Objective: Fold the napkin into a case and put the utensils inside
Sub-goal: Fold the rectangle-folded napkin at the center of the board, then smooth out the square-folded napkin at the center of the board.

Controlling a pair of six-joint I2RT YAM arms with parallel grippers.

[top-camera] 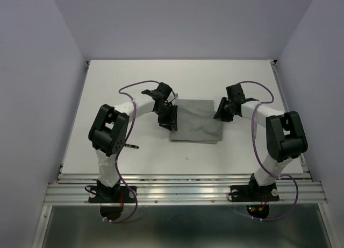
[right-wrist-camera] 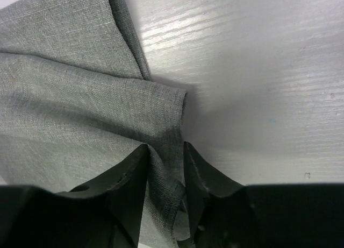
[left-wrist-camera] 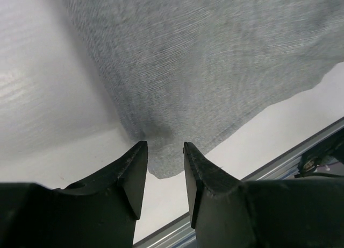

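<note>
Napkin (top-camera: 196, 121) lies mid-table (top-camera: 107, 81): soft, light, floppy cloth, likely to sag and slip, so best taken at edges and corners. Right gripper (right-wrist-camera: 165, 151) is closing on a bunched fold at its right edge. Left gripper (left-wrist-camera: 165, 151) straddles the near-left corner, narrowly parted; grip unclear.

One napkin (top-camera: 196, 120) – two grippers (top-camera: 167, 119) (top-camera: 223, 112)

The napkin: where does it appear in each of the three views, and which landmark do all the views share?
Top external: the napkin lies at the middle of the table.
Left wrist: it fills the upper middle and right, with one corner pointing down at the bottom centre.
Right wrist: it covers the left half and is bunched up at the bottom centre.
Shared landmark: the white table under the cloth.
</note>
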